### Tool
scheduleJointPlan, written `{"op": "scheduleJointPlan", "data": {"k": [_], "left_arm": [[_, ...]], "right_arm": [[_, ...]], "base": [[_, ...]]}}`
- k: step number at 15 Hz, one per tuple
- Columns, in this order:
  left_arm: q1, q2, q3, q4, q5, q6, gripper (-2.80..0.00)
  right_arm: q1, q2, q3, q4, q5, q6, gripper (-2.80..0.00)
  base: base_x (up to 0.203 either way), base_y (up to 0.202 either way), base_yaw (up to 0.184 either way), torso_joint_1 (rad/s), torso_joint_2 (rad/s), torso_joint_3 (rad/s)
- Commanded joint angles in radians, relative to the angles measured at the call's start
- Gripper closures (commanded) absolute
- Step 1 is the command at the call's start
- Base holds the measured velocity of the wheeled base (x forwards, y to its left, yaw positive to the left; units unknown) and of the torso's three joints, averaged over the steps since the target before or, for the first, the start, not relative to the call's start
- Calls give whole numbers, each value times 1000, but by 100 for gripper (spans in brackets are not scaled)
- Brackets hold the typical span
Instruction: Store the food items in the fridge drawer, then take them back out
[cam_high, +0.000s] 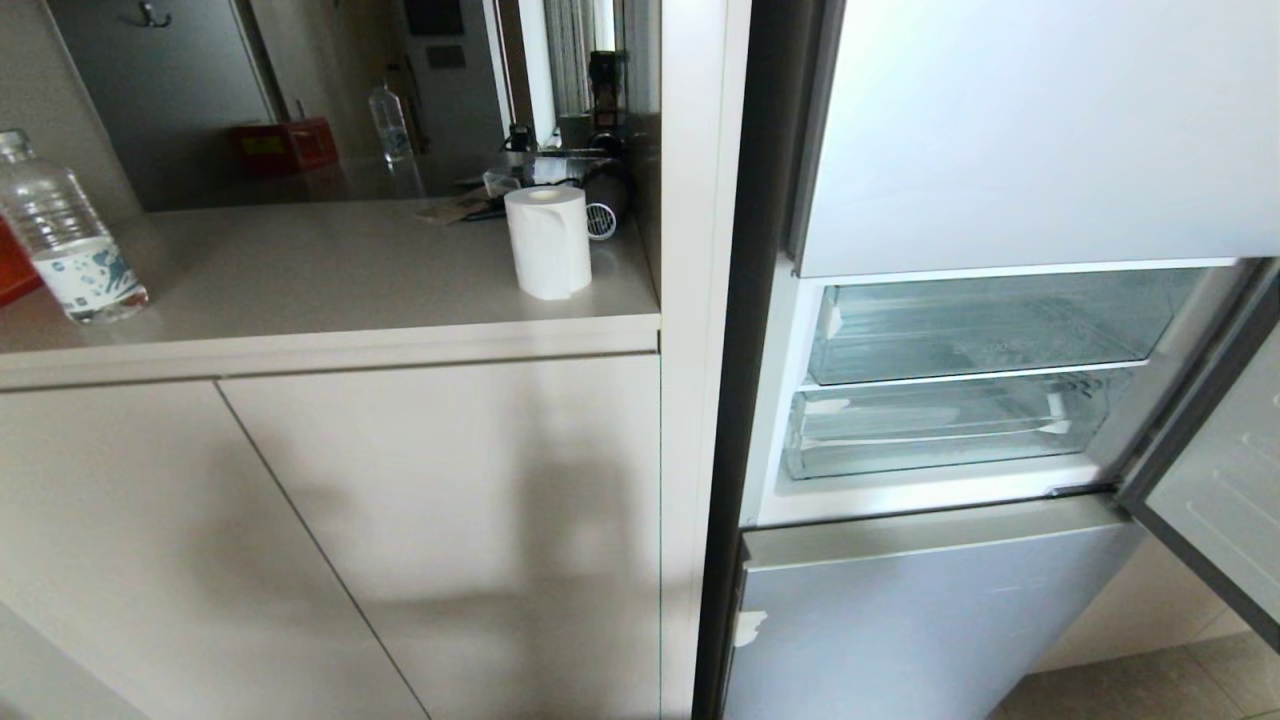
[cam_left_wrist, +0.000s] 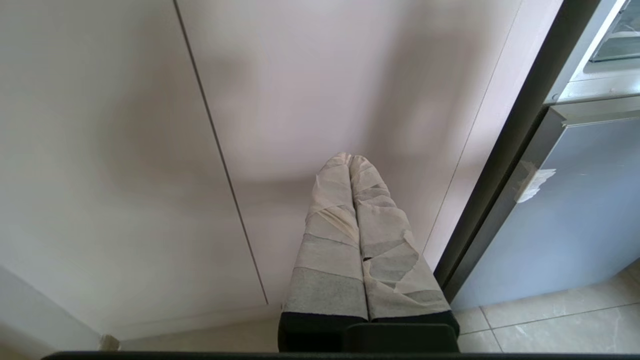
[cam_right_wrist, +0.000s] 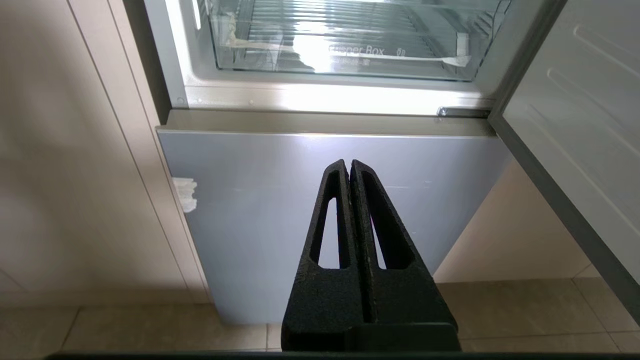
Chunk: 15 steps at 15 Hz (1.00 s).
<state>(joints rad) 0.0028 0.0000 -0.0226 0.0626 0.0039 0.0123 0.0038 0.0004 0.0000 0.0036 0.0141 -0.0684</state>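
Note:
The fridge drawer (cam_high: 950, 425) is the lower of two clear drawers in the open fridge compartment, and it sits pushed in. The right wrist view shows its ribbed base and front wall (cam_right_wrist: 345, 65), with no fruit inside. The food items are out of view. My right gripper (cam_right_wrist: 348, 162) has black fingers. It is shut and empty, low in front of the pale blue lower fridge door (cam_right_wrist: 280, 200), below the drawer. My left gripper (cam_left_wrist: 349, 159), wrapped in tape, is shut on nothing and faces the beige cabinet front (cam_left_wrist: 300, 90). Neither arm shows in the head view.
The upper clear drawer (cam_high: 990, 325) sits above the lower one. The fridge door (cam_high: 1220, 490) stands swung open at the right. On the counter (cam_high: 300, 290) to the left stand a paper roll (cam_high: 548, 242) and a water bottle (cam_high: 65, 245). Tiled floor (cam_right_wrist: 500, 310) lies below.

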Motion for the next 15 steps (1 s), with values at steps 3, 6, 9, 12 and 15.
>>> {"op": "scheduleJointPlan", "data": {"k": [3,6,9,12,15], "left_arm": [[0,2,0,0,1,0,0],[0,2,1,0,1,0,0],[0,2,1,0,1,0,0],[0,2,1,0,1,0,0],[0,2,1,0,1,0,0]], "right_arm": [[1,-2,0,-1,0,-6,0],[1,-2,0,-1,3,-7,0],[1,-2,2,0,-1,2,0],[1,-2,0,1,-3,9,0],[1,-2,0,1,-3,7,0]], "base": [[2,2,-89,1,5,2],[0,7,-174,0,3,4],[-3,10,-174,2,2,3],[-1,8,-176,2,3,2],[0,7,-173,1,2,3]]}}
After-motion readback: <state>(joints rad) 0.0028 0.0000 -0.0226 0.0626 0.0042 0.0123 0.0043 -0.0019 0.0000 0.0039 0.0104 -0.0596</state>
